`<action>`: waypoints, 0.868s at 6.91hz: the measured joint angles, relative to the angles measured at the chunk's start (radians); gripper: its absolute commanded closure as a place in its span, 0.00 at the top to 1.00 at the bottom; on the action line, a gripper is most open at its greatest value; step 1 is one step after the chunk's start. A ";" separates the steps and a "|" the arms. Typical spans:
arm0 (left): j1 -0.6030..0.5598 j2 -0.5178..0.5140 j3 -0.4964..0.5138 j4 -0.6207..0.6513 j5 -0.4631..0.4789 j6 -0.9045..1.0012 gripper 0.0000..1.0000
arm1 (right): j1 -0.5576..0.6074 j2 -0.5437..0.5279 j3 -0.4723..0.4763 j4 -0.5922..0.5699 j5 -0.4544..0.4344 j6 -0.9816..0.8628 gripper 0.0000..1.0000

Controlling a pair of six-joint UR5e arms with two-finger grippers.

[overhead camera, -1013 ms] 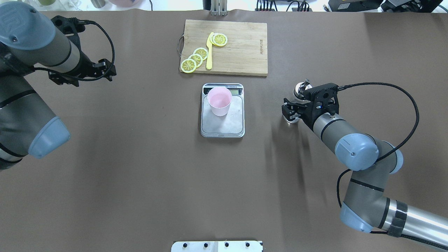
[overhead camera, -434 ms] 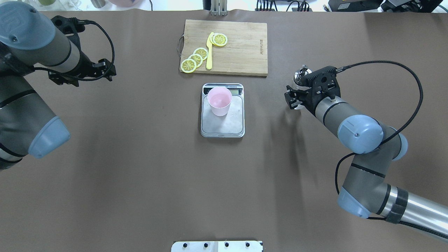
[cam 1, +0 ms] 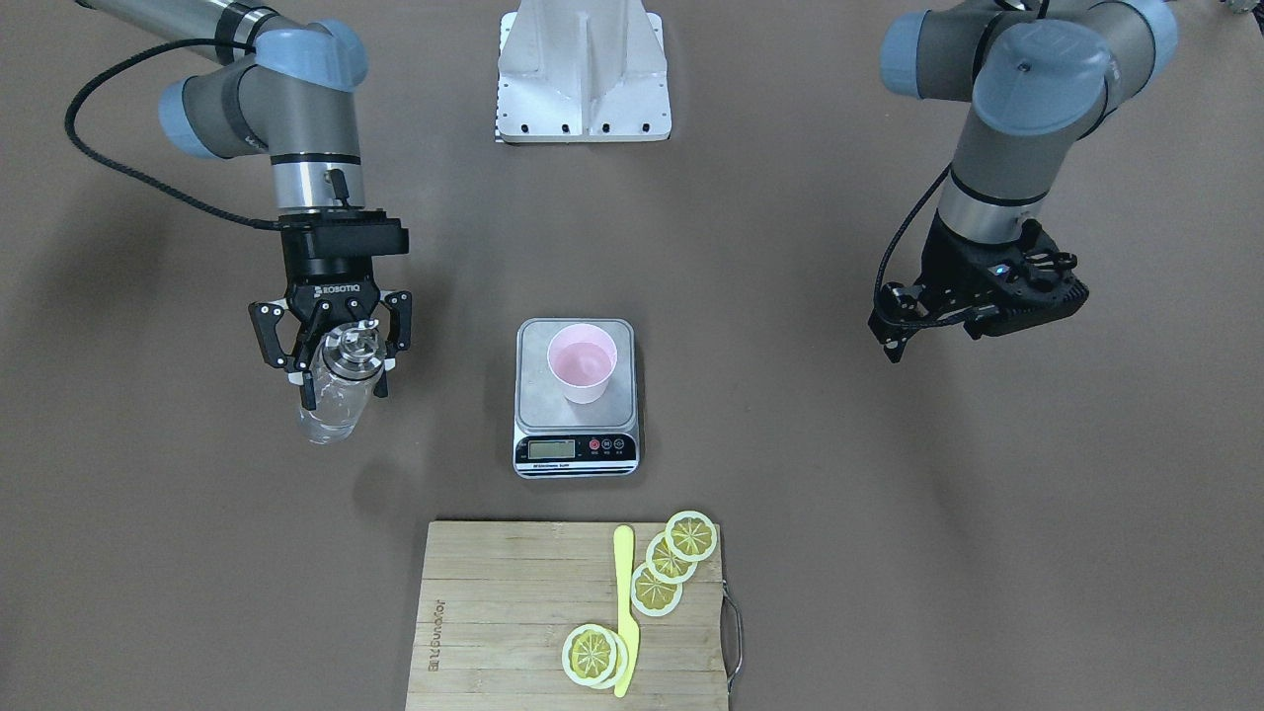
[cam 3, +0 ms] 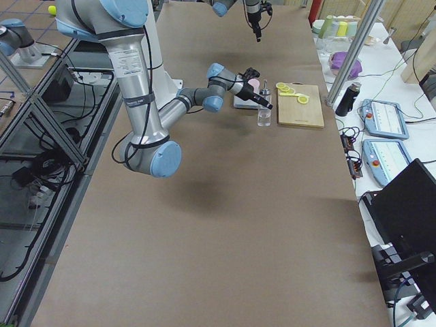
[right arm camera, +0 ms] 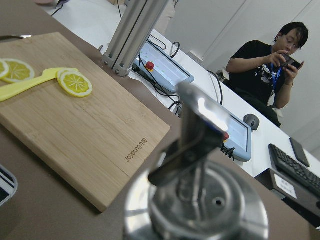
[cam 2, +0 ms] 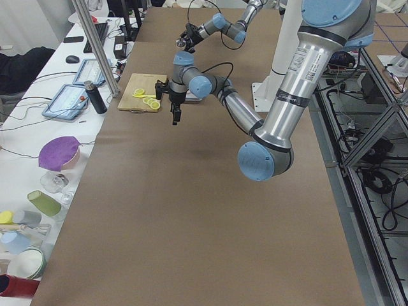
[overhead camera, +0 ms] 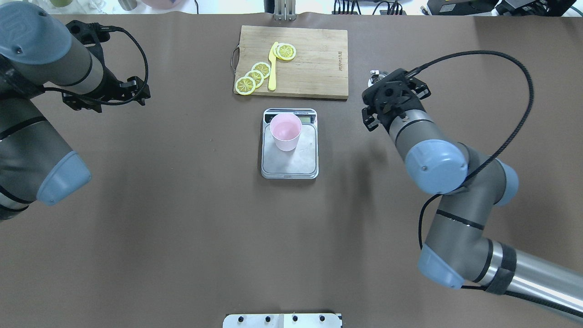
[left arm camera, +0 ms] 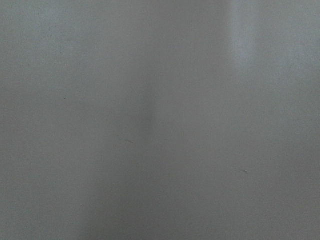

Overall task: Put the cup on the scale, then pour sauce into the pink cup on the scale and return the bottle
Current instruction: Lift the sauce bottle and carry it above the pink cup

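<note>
The pink cup [cam 1: 582,362] stands upright on the steel scale [cam 1: 534,403], toward its display end; it also shows in the overhead view [overhead camera: 285,131] on the scale [overhead camera: 298,160]. My right gripper [cam 1: 343,380] is shut on the clear glass bottle [cam 1: 334,413] just below its chrome pourer cap [right arm camera: 200,200]. It holds the bottle tilted, to the scale's side, near the cutting board's corner [cam 3: 264,116]. Whether the base touches the table I cannot tell. My left gripper [overhead camera: 139,90] is open and empty, raised far off on the other side.
A wooden cutting board [overhead camera: 314,64] with lemon slices [overhead camera: 255,75] and a yellow knife [overhead camera: 272,68] lies beyond the scale. The robot's white base plate [cam 1: 583,69] sits at the near table edge. The left wrist view is grey blur.
My right gripper has carried the bottle away from the scale, toward the far side beside the cutting board. The cup, the scale and my left arm have not moved.
</note>
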 measured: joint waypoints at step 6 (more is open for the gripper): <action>-0.001 0.001 0.071 -0.035 -0.002 0.002 0.99 | -0.185 0.137 -0.103 -0.376 -0.543 -0.276 0.00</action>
